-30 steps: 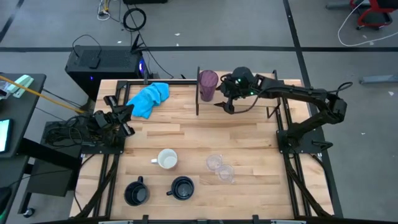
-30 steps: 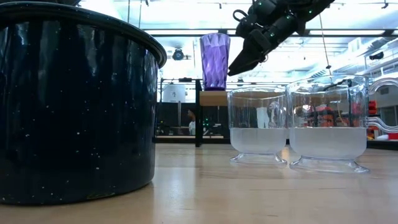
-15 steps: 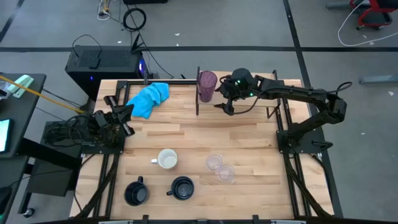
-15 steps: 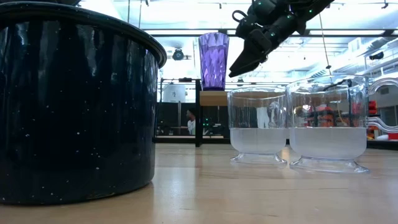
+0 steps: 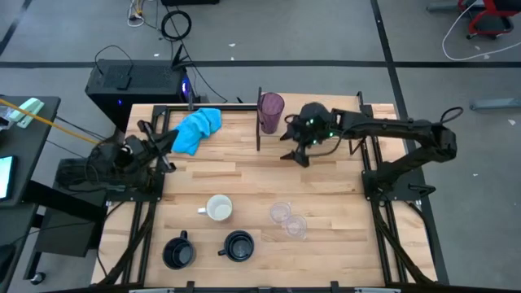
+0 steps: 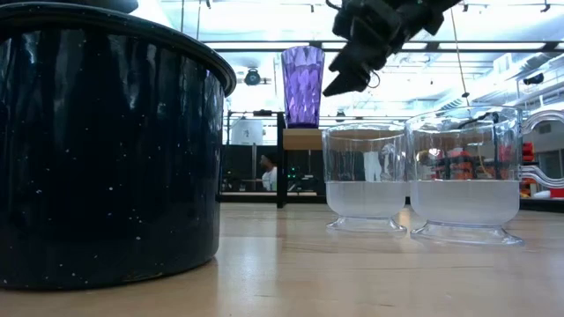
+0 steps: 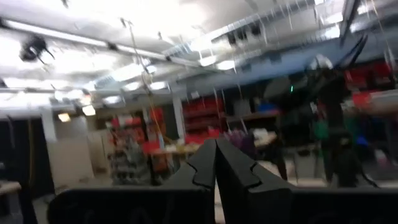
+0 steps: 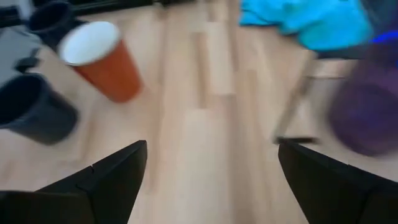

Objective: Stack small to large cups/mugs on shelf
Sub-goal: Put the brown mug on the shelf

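Observation:
The purple tumbler (image 5: pixel 271 111) (image 6: pixel 302 86) stands upright on the shelf (image 6: pixel 304 139), beside its left dark upright panel (image 5: pixel 260 134). My right gripper (image 5: pixel 295 152) (image 6: pixel 346 81) hangs open in the air just right of and nearer than the tumbler, with nothing between its fingers. On the table's near part stand the orange mug (image 5: pixel 218 208), two black mugs (image 5: pixel 178 251) (image 5: pixel 238 245) and two clear cups (image 5: pixel 280 213) (image 5: pixel 295 226). My left gripper (image 5: pixel 159 138) (image 7: pixel 216 165) is shut at the table's left edge, pointing up into the room.
A bright blue cloth (image 5: pixel 195 129) lies crumpled at the far left of the table. The shelf's right upright panel (image 5: pixel 361 122) stands under my right arm. Bare planks (image 5: pixel 244 175) stretch between the shelf and the row of mugs.
My right gripper has drawn away from the purple tumbler toward the table's near edge, rolling a little and staying open. My left gripper has tipped upward at the table's left edge and stays shut. The tumbler stands where it was on the shelf.

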You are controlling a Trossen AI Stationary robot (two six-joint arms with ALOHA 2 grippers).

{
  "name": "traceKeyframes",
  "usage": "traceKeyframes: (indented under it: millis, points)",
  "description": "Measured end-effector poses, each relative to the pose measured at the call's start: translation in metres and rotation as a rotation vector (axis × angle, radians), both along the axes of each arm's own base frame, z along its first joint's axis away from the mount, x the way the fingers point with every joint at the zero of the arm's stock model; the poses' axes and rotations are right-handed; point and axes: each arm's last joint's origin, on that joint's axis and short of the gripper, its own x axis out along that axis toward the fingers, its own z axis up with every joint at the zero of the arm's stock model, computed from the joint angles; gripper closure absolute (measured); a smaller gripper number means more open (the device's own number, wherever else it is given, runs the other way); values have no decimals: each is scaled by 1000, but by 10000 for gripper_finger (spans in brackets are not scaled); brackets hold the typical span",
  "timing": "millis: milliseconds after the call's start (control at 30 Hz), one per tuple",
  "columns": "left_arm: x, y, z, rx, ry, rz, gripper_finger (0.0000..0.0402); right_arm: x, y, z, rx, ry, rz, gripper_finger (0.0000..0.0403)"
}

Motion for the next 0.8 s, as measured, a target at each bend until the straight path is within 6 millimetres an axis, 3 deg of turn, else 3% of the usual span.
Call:
traceKeyframes:
  millis: [233, 433, 600, 800]
  points:
    - [15, -1, 12, -228, 127, -71, 378, 13, 44, 0, -6, -11, 34, 50]
    - [50, -4, 19, -380, 319, -139, 388, 10, 75, -2, -83, 35, 27, 71]
    - [80, -12, 18, -497, 557, -241, 363, 10, 91, -3, -161, 34, -9, 89]
    - [99, -23, 15, -709, 860, -252, 317, 10, 98, -3, -233, 31, 5, 107]
